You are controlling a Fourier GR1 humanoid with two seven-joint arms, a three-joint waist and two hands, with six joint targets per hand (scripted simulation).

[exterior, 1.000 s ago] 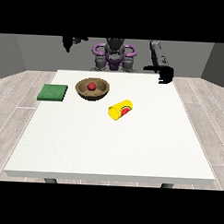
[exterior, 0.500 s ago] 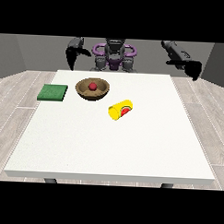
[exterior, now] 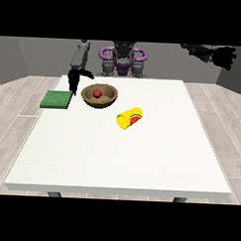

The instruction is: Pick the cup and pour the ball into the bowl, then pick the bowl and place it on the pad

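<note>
Comparing with a second ago: the ball [exterior: 97, 93] already sits in the wooden bowl [exterior: 107, 98], and the yellow cup [exterior: 129, 118] lies on its side on the white table [exterior: 120, 162], just in front of and to the right of the bowl, a red patch showing at its mouth. The cup has not shifted across the three frames, and the ball has only rolled slightly left inside the bowl, so I judge the pour step done.

What has changed most is the arms. The hand at the view's left [exterior: 74, 80] was raised near the robot's shoulder half a second ago; it now hangs low over the table's far edge, between the green pad [exterior: 56, 99] and the bowl, close to the bowl's left rim but apart from it. Its fingers point downward and hold nothing; whether they are straight or curled I cannot tell.

The hand at the view's right [exterior: 217, 54] has swung further out and up, well clear of the table, fingers spread and released, holding nothing.

Judgement: the left-view hand is lining up for the bowl pick. Pad lies just beside the bowl, so the carry should be short. Risk: rim contact could nudge the bowl.
</note>
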